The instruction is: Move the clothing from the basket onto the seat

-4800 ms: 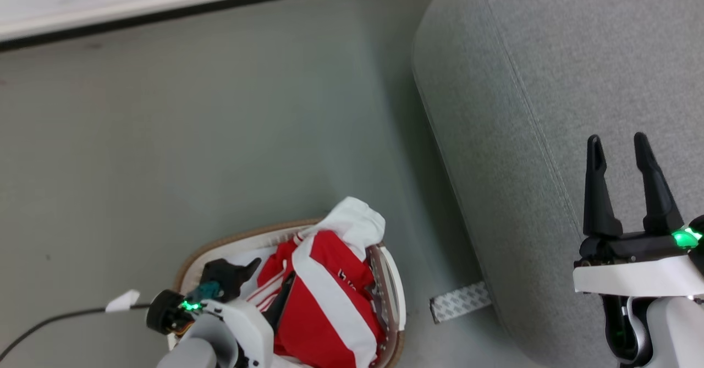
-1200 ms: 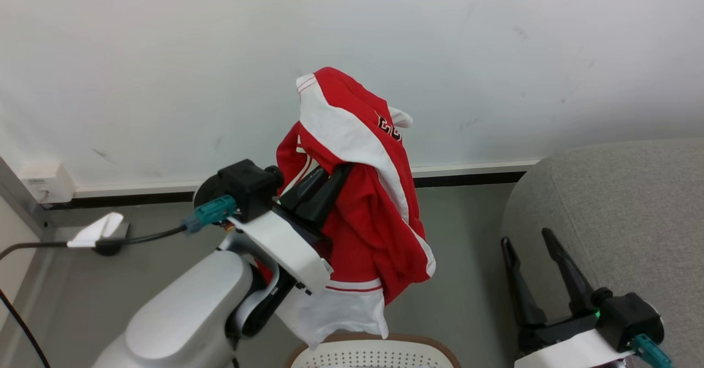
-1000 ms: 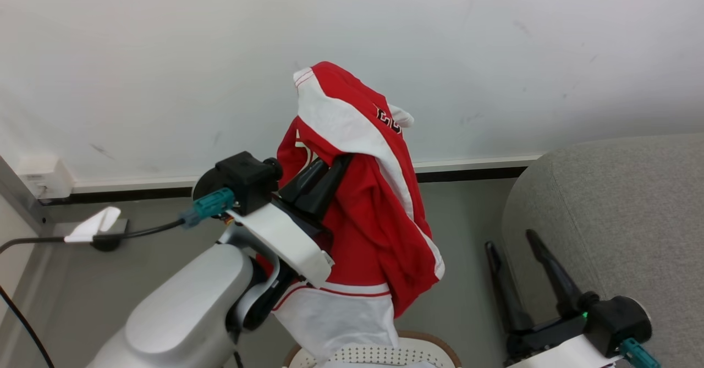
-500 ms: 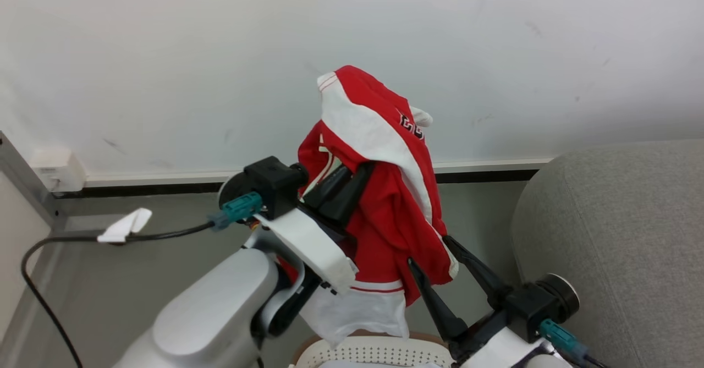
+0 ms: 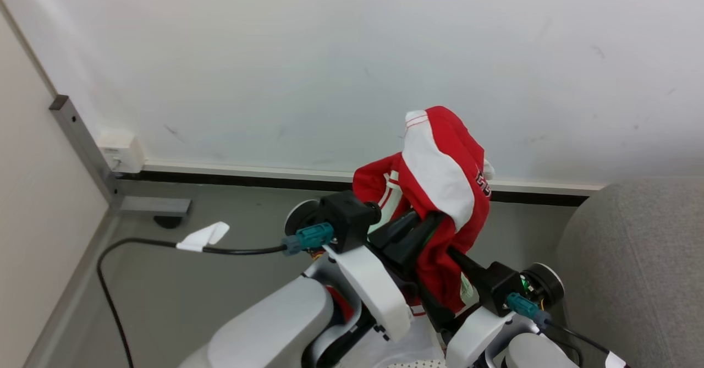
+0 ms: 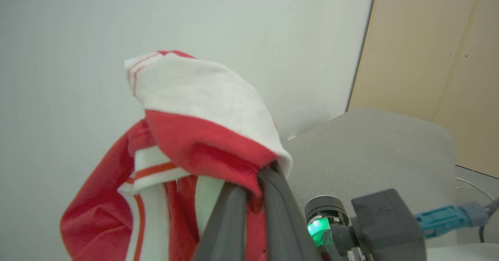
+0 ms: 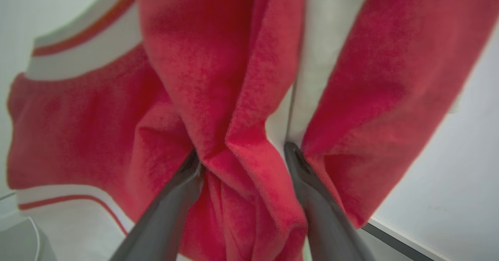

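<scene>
Holding the clothing (image 5: 440, 159) high, left gripper (image 6: 251, 181) clamped on it; right gripper (image 7: 241, 153) spread wide around a hanging fold, probably to steady it for the seat (image 5: 632, 247).

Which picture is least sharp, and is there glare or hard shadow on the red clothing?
Right wrist view: least sharp; the clothing, very close, looks soft and grainy, the fingers of the right pincer blurred. Left wrist view: the left pincer is soft, the seat behind clearer. Head view: sharp, evenly lit, no glare or hard shadow on the clothing.
</scene>
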